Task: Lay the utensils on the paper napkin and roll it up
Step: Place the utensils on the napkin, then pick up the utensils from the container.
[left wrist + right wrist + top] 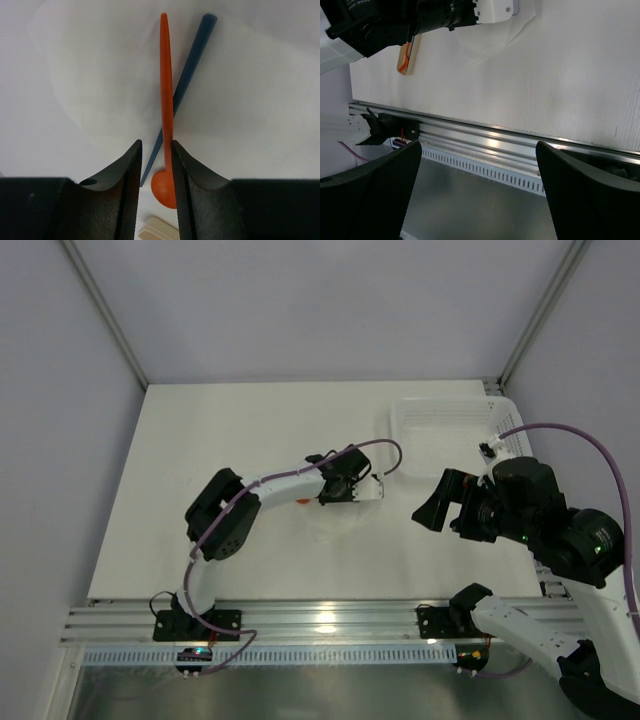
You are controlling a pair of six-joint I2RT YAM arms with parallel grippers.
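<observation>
Here, white table point(200, 490), paper napkin point(100, 75), grey walls point(300, 300)

The orange spoon point(166, 100) sits between the left gripper's point(157, 150) jaws, touching only one. A dark blue stick point(192, 65) crosses under it on the napkin point(100, 75).

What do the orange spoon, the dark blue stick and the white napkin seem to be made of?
The orange spoon looks like moulded plastic: even colour, smooth with a slight sheen. The dark blue stick is probably plastic too, with a more matte finish. The white napkin looks like thin soft paper: matte, with a soft uneven edge.
</observation>
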